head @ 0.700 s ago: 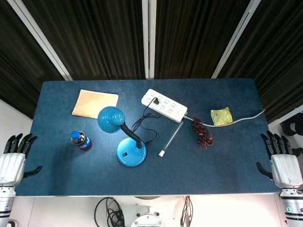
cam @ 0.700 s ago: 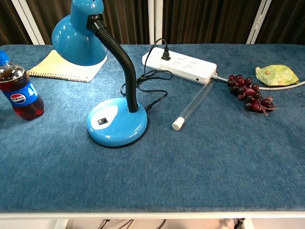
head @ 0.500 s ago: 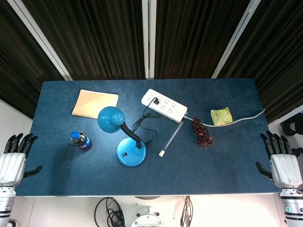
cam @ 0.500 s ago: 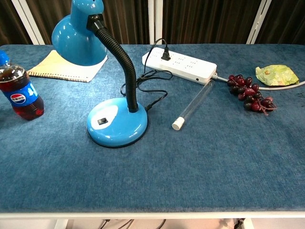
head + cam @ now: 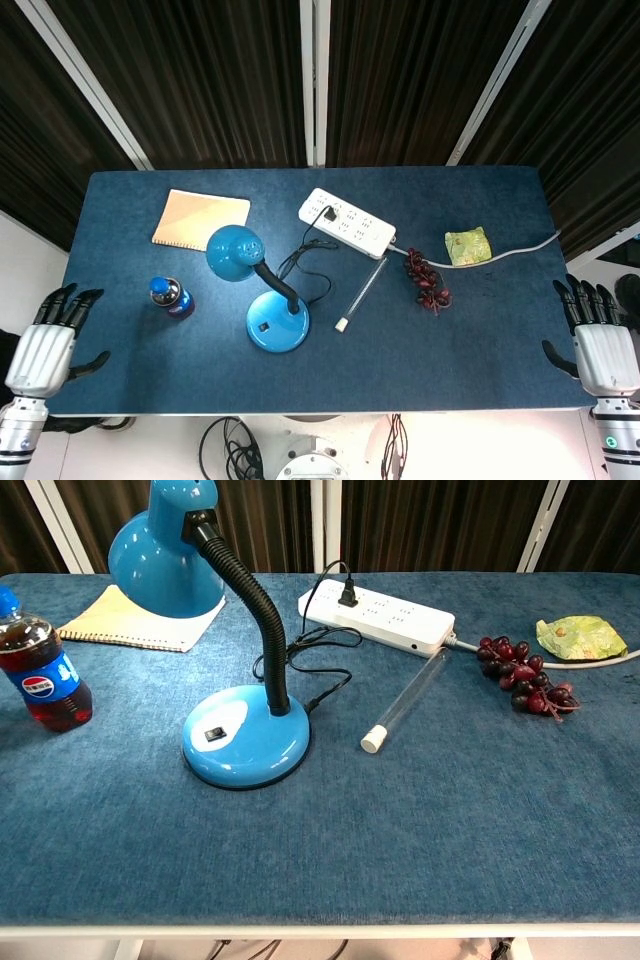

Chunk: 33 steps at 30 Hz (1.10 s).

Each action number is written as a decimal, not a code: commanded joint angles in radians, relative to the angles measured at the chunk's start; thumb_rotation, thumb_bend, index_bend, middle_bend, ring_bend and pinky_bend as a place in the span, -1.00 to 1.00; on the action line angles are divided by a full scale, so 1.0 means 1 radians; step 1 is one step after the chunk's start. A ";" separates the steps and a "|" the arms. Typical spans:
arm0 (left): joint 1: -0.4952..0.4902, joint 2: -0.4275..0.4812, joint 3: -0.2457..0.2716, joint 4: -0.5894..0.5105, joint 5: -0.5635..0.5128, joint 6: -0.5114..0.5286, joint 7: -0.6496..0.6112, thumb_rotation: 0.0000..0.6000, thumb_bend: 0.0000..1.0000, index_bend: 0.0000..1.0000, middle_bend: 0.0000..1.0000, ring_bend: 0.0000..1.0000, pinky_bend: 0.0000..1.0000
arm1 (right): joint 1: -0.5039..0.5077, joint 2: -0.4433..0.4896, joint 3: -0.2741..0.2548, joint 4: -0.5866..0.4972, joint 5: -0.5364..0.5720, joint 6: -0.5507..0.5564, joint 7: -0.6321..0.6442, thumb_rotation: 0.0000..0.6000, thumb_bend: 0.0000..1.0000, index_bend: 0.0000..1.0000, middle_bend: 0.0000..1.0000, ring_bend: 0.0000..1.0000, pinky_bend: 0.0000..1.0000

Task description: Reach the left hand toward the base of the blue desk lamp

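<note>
Head view: the left hand (image 5: 42, 357) was seen at the table's (image 5: 480, 350) left front corner, fingers (image 5: 66, 303) apart and holding nothing, well apart from the blue desk lamp (image 5: 262, 290), whose round base (image 5: 277, 325) was placed near the table's middle beside a cola bottle (image 5: 172, 297). The right hand (image 5: 600, 350) was seen at the right front corner, fingers spread and likewise empty. Neither hand was caught by the chest view, where the lamp's base (image 5: 246, 750) was shown in front of a power strip (image 5: 378, 617) and left of a clear tube (image 5: 405, 699).

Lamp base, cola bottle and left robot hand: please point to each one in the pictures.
lamp base (image 5: 246, 748), chest view, on its blue top surface.
cola bottle (image 5: 42, 679), chest view, on its label.
left robot hand (image 5: 45, 350), head view, on the white back of the hand.
</note>
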<state>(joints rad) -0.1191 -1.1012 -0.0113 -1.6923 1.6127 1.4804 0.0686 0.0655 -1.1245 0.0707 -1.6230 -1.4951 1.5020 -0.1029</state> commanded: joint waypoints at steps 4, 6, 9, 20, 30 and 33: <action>-0.058 -0.014 0.048 -0.058 0.147 -0.057 0.055 1.00 -0.31 -0.74 -0.04 -0.21 0.03 | -0.004 -0.002 -0.001 0.005 0.000 0.005 0.006 1.00 -0.65 -1.00 -1.00 -1.00 -1.00; -0.080 -0.033 0.054 -0.065 0.171 -0.087 0.061 1.00 -0.25 -0.68 0.26 0.15 0.30 | -0.005 -0.001 -0.001 0.005 -0.001 0.006 0.009 1.00 -0.65 -1.00 -1.00 -1.00 -1.00; -0.123 -0.070 0.055 -0.062 0.187 -0.153 0.079 1.00 -0.23 -0.63 0.48 0.36 0.48 | -0.006 -0.001 -0.001 0.004 -0.006 0.011 0.013 1.00 -0.65 -1.00 -1.00 -1.00 -1.00; -0.271 -0.200 0.004 -0.055 0.017 -0.449 0.199 1.00 -0.17 -0.71 0.57 0.43 0.56 | -0.021 0.017 0.003 -0.004 -0.005 0.035 0.040 1.00 -0.65 -1.00 -1.00 -1.00 -1.00; -0.341 -0.283 -0.017 0.021 -0.093 -0.543 0.206 1.00 -0.10 -0.71 0.59 0.43 0.56 | -0.020 0.020 0.007 0.002 0.006 0.025 0.053 1.00 -0.65 -1.00 -1.00 -1.00 -1.00; -0.352 -0.295 -0.013 0.031 -0.102 -0.550 0.208 1.00 -0.10 -0.71 0.59 0.43 0.56 | -0.018 0.021 0.010 0.002 0.011 0.020 0.054 1.00 -0.65 -1.00 -1.00 -1.00 -1.00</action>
<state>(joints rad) -0.4696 -1.3940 -0.0255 -1.6627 1.5124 0.9323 0.2756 0.0476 -1.1038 0.0800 -1.6208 -1.4841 1.5221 -0.0491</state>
